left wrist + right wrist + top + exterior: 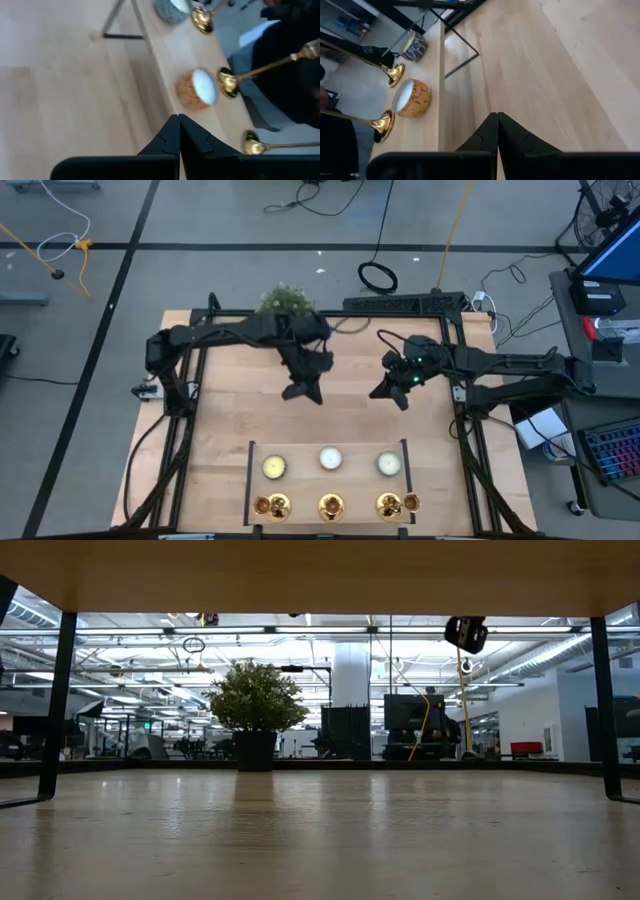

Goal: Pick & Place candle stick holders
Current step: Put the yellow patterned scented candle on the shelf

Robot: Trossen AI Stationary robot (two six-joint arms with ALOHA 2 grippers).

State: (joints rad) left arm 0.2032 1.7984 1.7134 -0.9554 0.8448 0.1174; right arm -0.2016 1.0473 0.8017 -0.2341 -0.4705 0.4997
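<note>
Three gold candle stick holders [271, 505] [331, 505] [390, 503] stand on their round bases in a row along the near side of a low wooden shelf [300, 480]. The left wrist view shows them as holders [202, 19] [230, 82] [255, 145]. Two of them appear in the right wrist view [395, 75] [384, 125]. My left gripper [305, 390] [179, 130] hangs shut above mid-table, empty. My right gripper [395, 392] [497, 132] hangs shut to its right, also empty. Both are well short of the shelf.
Three small candles [274, 467] [330, 458] [389, 464] sit in a row on the shelf behind the holders. A bushy potted plant [285, 300] [255, 710] stands at the table's far edge. A black frame [455, 395] edges the table.
</note>
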